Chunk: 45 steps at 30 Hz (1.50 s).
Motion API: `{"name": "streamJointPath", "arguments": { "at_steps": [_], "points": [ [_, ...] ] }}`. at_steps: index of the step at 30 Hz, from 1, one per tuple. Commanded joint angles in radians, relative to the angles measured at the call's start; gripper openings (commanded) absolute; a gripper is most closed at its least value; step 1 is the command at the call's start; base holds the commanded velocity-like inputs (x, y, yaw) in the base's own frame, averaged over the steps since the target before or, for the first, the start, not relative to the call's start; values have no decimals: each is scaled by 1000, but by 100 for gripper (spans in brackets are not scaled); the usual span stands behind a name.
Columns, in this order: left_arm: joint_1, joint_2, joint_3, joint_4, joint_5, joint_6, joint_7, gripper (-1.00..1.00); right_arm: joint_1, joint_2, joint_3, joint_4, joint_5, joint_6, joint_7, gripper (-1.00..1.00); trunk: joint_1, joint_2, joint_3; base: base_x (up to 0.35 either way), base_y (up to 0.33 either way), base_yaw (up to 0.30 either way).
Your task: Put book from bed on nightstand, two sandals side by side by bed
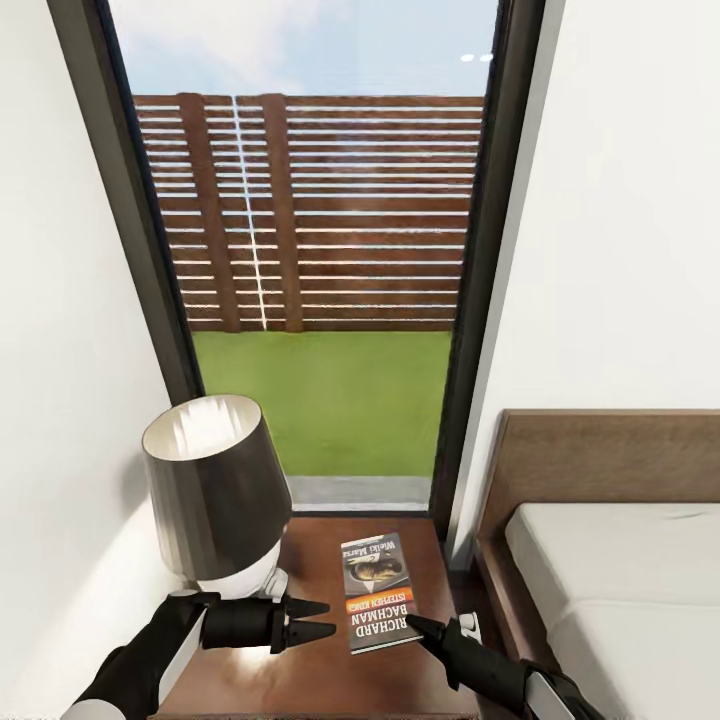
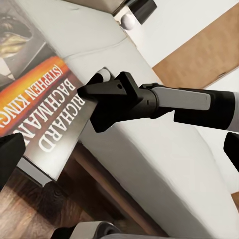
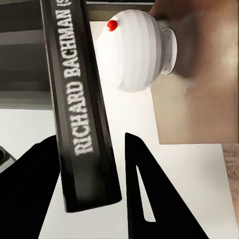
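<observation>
1. The tall dark-framed window (image 1: 320, 250) rose behind the nightstand, with grass and a slatted brown fence beyond it.
2. The bed (image 1: 600, 590) stood to the right of the nightstand, its brown headboard against the wall and its light-grey mattress bare; no sandals were to be seen near it.
3. The nightstand (image 1: 310, 670) sat in the corner between wall and bed, its glossy dark-brown top partly bare.
4. A table lamp (image 1: 215, 495) with a dark shade and a ribbed white base occupied the nightstand's left side.
5. The book (image 1: 378, 592) was held up by the right gripper above the nightstand's top, just right of the lamp, cover up, reaching toward the front right corner.
6. The right gripper (image 1: 425, 628) was at the book's near right corner; its wrist view showed the fingers (image 3: 144, 199) either side of the book's spine, gripping it.
7. The left gripper (image 1: 318, 618) hovered over the nightstand between lamp and book, its fingers spread apart and holding nothing.
8. Risk, as I judge it: if a finger snagged the cover on withdrawal, the book could be dragged off the nightstand's right edge; a wide left-arm move could knock the lamp.
</observation>
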Motion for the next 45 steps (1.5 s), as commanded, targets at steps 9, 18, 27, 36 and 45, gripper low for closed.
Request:
{"name": "streamJointPath", "arguments": {
  "at_steps": [9,18,27,36,45],
  "points": [
    [-1,1,-5,0,10,11,0,100,-1,0,2,0,-7,7,0,-100,35,-64,-29,0,0,0],
    [0,1,-5,0,10,11,3,100,-1,0,2,0,-7,7,0,-100,69,-127,-57,0,0,0],
    [0,1,-5,0,10,11,3,100,-1,0,3,0,-7,7,0,-100,104,-190,-86,0,0,0],
    [0,1,-5,0,10,11,3,100,-1,0,3,0,-7,7,0,-100,138,-253,-114,0,0,0],
    [-1,1,-5,0,10,11,3,100,-1,0,3,0,-7,7,0,-100,173,-316,-142,0,0,0]
  ]
}}
